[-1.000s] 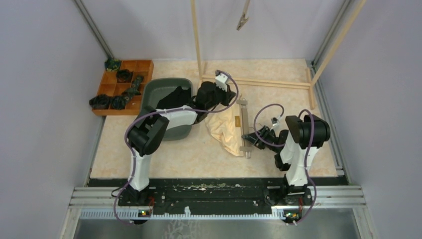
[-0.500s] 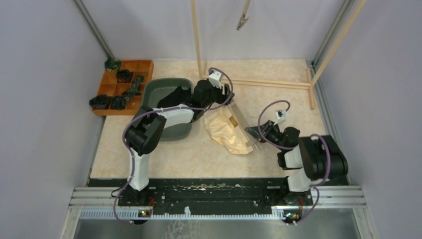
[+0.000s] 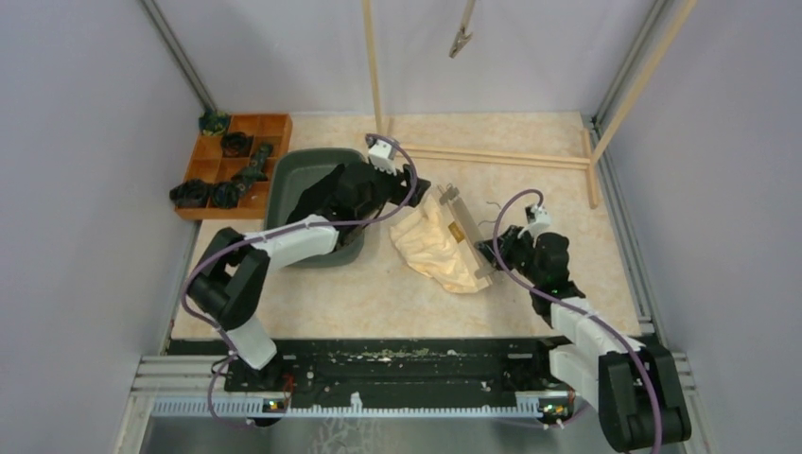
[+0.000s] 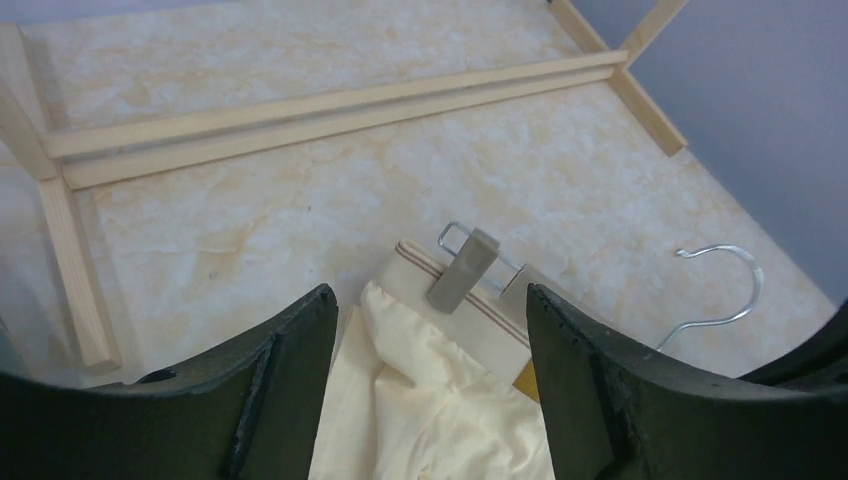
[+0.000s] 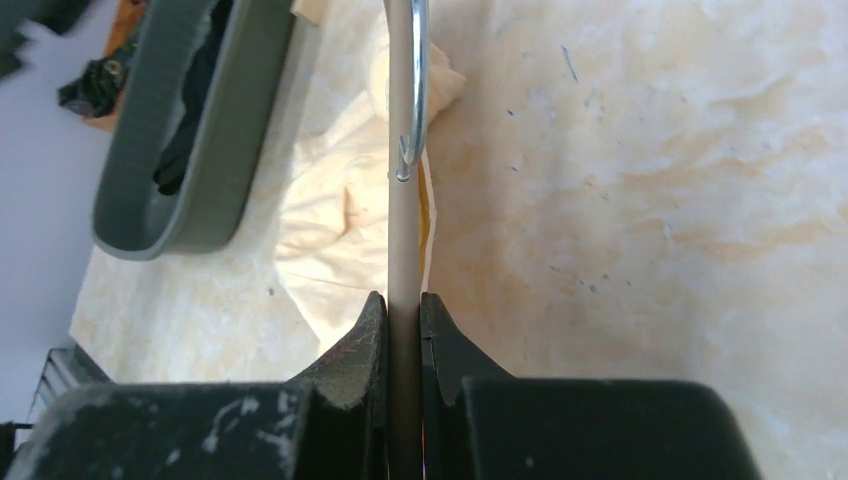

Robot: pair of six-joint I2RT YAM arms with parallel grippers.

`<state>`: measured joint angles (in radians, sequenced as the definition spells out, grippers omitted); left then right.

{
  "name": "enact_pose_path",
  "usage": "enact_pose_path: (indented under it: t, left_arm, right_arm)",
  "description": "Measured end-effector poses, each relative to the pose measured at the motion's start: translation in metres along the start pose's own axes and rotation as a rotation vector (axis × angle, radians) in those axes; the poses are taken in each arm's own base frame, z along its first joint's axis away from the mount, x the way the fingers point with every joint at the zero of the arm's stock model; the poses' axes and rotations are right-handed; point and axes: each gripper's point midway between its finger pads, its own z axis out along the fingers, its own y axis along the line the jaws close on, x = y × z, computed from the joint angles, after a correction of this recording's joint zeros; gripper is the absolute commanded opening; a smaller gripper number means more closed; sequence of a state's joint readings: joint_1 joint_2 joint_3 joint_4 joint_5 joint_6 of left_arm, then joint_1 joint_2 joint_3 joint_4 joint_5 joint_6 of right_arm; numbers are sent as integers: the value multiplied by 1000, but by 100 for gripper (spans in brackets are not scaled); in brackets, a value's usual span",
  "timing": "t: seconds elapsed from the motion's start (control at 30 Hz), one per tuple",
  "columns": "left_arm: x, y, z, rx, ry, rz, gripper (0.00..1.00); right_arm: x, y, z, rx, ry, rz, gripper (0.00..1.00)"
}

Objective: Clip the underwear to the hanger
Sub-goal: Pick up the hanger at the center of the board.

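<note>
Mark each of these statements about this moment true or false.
1. The right gripper is shut on the bar of the hanger. True.
2. The left gripper grips the cream underwear. False: its jaws stand open above the hanger's clip, holding nothing.
3. The black underwear lies on the table beside the hanger. False: it is inside the grey tub.
4. The cream underwear lies crumpled on the table, with the hanger along one edge. True.
</note>
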<state>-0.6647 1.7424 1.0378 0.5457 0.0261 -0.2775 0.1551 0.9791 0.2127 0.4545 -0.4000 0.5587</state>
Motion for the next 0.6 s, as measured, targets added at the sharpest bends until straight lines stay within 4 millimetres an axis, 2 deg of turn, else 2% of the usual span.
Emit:
enact_pose_path:
  t: [0.17,0.23,0.33,0.5,0.6]
  left_arm:
    - [-38,-14,-25,28,-83,-23,75]
    - [-43,-18,-32,39,-100,-35,75]
    - [-33,-18,-43,44,-90,-50,75]
    - [10,-17,-53,40,-4,-72,75]
    - [22,-22,-56,51,16,-80,75]
  right_arm:
    - [10,-13,-4,73,38,11,0]
    - [9,-14,-5,85,41,13,0]
    - [1,-10,-5,92,31,2,0]
    - [-15,-3,-7,93,1,-17,0]
    - [-21,-1,-8,99,-11,-23,0]
